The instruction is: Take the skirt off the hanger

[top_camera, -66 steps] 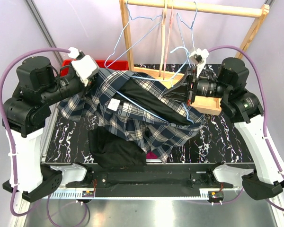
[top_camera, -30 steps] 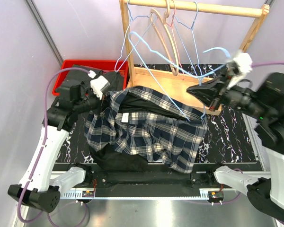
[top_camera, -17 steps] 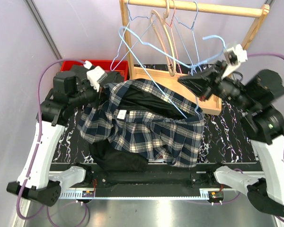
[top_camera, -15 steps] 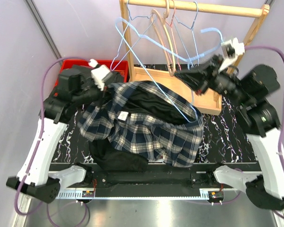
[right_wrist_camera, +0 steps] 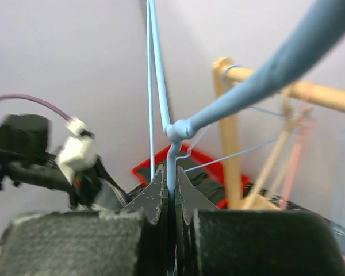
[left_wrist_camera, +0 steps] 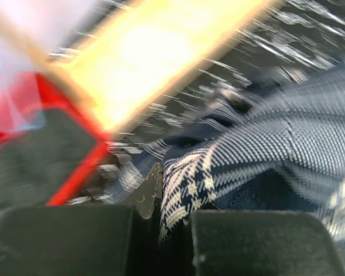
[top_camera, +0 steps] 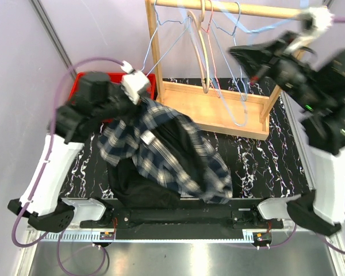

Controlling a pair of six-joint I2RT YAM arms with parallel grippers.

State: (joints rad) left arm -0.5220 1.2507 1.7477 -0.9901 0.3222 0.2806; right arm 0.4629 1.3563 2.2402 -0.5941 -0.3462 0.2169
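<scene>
Grips: left claw (left_wrist_camera: 161,198) clamped on plaid skirt (left_wrist_camera: 259,144) edge; right claw (right_wrist_camera: 171,192) clamped on blue wire hanger (right_wrist_camera: 178,127). Risk: raised hanger may snag wooden rack (top_camera: 151,57); thin pinch could drop skirt.

We are in a robotics lab cell: robot arms (top_camera: 52,167) on a metal rail (top_camera: 178,236) at a black marbled bench (top_camera: 264,167), plain lilac walls (top_camera: 103,29), purple cables (top_camera: 98,59), a wooden rack (top_camera: 218,112) beside the right end effector (right_wrist_camera: 171,175), a red bin (left_wrist_camera: 80,172) beyond the left end effector (left_wrist_camera: 172,215).
</scene>
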